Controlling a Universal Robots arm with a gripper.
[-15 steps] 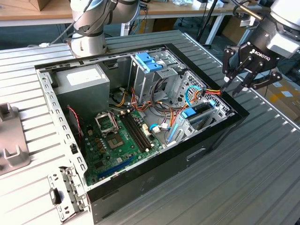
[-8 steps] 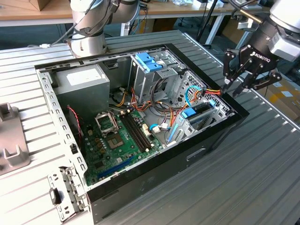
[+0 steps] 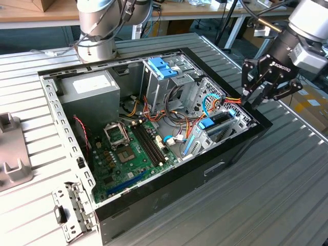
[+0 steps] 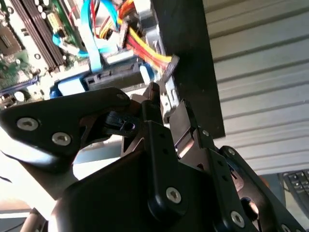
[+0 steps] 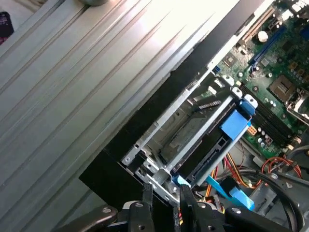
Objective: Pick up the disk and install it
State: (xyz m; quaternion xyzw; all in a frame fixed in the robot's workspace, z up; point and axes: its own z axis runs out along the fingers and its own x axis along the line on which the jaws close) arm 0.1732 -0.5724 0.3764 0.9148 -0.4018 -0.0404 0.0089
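The disk (image 3: 218,124), black in a carrier with bright blue ends, lies in the drive bay at the corner of the open computer case (image 3: 169,189) on the exterior view's right. It also shows in the first wrist view (image 5: 212,140) and, partly, in the second wrist view (image 4: 96,79). My gripper (image 3: 255,98) hovers just above and outside that corner, by the case's black rim. Its fingers (image 5: 146,193) stand slightly apart with nothing between them, close to the blue end of the carrier and the orange-yellow cables (image 4: 145,53).
Inside the case are a green motherboard (image 3: 128,154), a big grey power box (image 3: 89,89) and a drive cage with a blue latch (image 3: 161,66). The arm's base (image 3: 97,31) stands behind the case. A grey metal bracket (image 3: 13,154) lies on the slatted table (image 3: 266,205).
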